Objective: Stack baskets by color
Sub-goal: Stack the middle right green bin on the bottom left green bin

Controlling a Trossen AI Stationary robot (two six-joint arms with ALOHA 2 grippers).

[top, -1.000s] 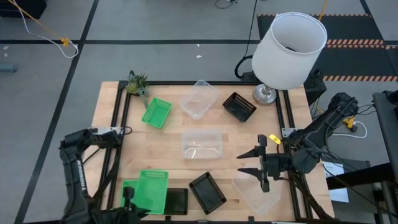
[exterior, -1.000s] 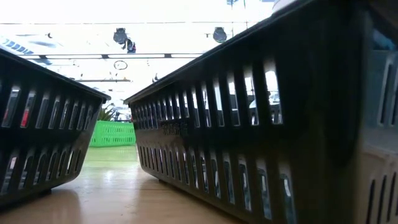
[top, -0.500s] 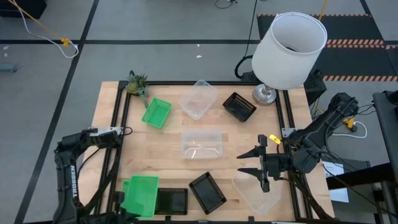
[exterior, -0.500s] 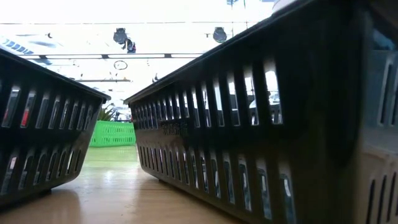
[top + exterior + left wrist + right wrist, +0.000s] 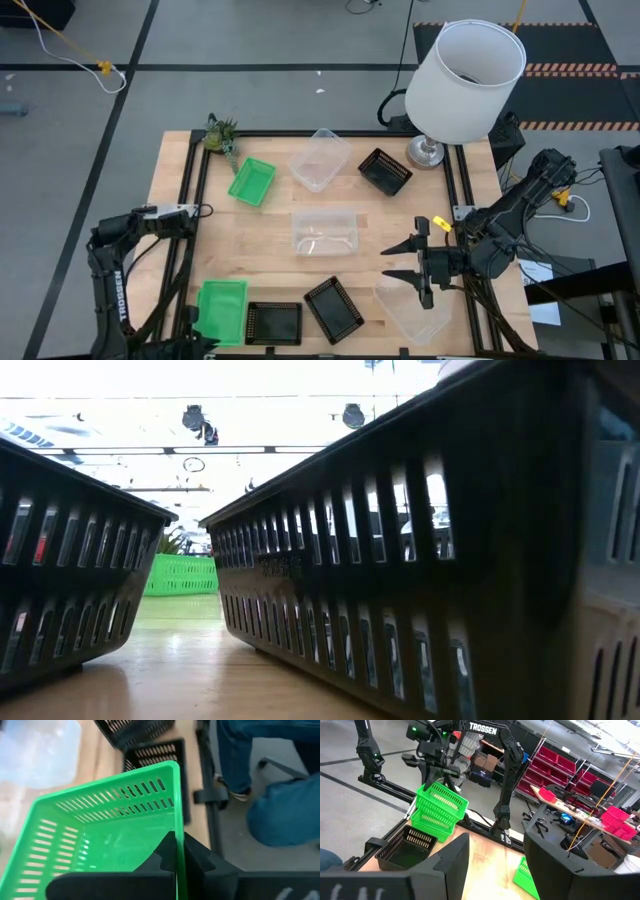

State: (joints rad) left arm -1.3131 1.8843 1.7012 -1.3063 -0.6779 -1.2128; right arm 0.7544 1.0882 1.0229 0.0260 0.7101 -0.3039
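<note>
- The left gripper (image 5: 179, 851) is clamped narrow on the rim of a bright green basket (image 5: 222, 311) at the table's near left corner; in the left wrist view the wall sits pinched between the two dark fingers
- A second ago that held basket was higher and further right in the high view, overlapping the black basket beside it; half a second ago it had slid left and tilted; now it is nearly over the green basket below
- In the right wrist view the two green ones (image 5: 440, 811) appear one above the other, the upper one tilted; whether it is fully seated I cannot tell
- The near black basket (image 5: 274, 323), partly covered a second ago, now shows its whole opening just right of the green pair
- A second black basket (image 5: 334, 308) lies angled next to it, and the third black one (image 5: 385, 171) is at the far side near the lamp base, unmoved
- The third green basket (image 5: 251, 181) stays at the far left, near the small plant (image 5: 220, 133)
- The right gripper (image 5: 402, 262) hangs with its fingers part open, holding nothing, beside the near clear basket (image 5: 413, 312); it has not shifted across the three high views
- The other clear baskets, mid-table (image 5: 324, 232) and at the far side (image 5: 320, 159), are where they were
- The low view is unchanged, filled by black mesh walls with a green basket (image 5: 180, 575) beyond
</note>
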